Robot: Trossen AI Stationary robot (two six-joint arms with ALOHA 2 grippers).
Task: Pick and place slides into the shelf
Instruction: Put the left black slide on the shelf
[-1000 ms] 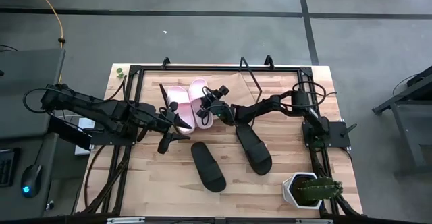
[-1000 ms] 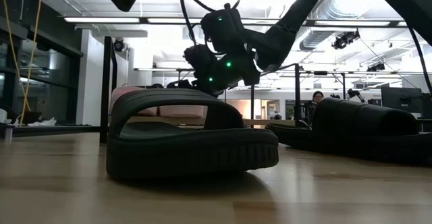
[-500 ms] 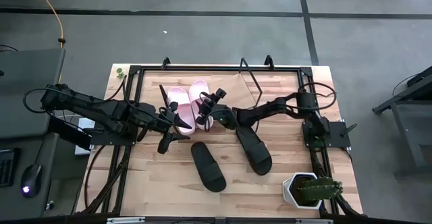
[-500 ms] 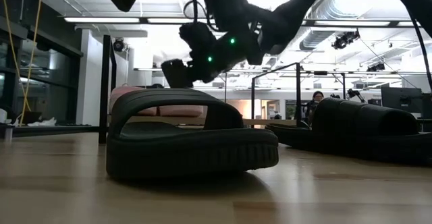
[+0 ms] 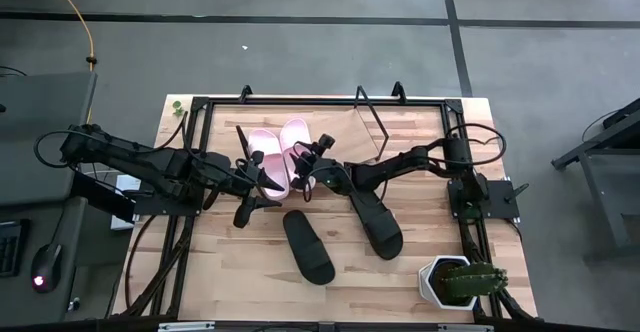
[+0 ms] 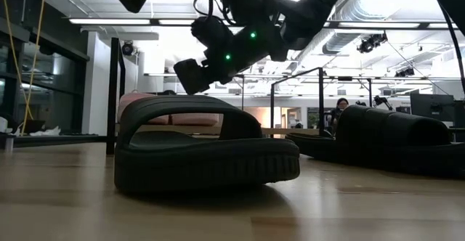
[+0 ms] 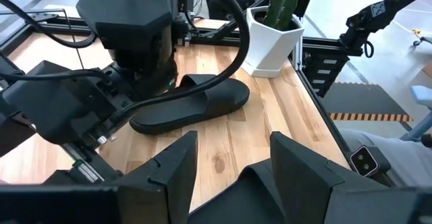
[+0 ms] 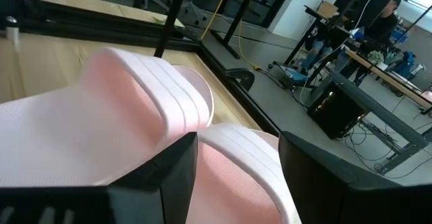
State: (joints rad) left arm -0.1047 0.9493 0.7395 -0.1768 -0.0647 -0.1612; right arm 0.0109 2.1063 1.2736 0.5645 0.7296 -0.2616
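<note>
Near the table's (image 5: 420, 117) front edge two black slides lie flat, one (image 5: 308, 246) nearer than the other (image 5: 376, 219), both well short of the pink pair. Over the last second the right tool (image 5: 304, 176) has slid from the right-hand pink slide's (image 5: 296, 140) edge to hover above the pair's near end, fingers spread wide and holding nothing. Seen from table height, it now hangs higher and farther left above the nearest black slide (image 6: 207, 154). The left tool (image 5: 250, 204) has not moved, beside the left-hand pink slide (image 5: 268, 162), jaws likewise wide and empty. The pink pair rests side by side on the shelf (image 5: 243, 140), of which a broad bare part shows to the right of them. From table height the pink slides are almost wholly hidden behind the black one. The right wrist camera sees both pink straps (image 8: 169, 96) close up, between its own dark fingers (image 8: 169, 177). A potted cactus (image 5: 458, 280) stands at the front right corner.
</note>
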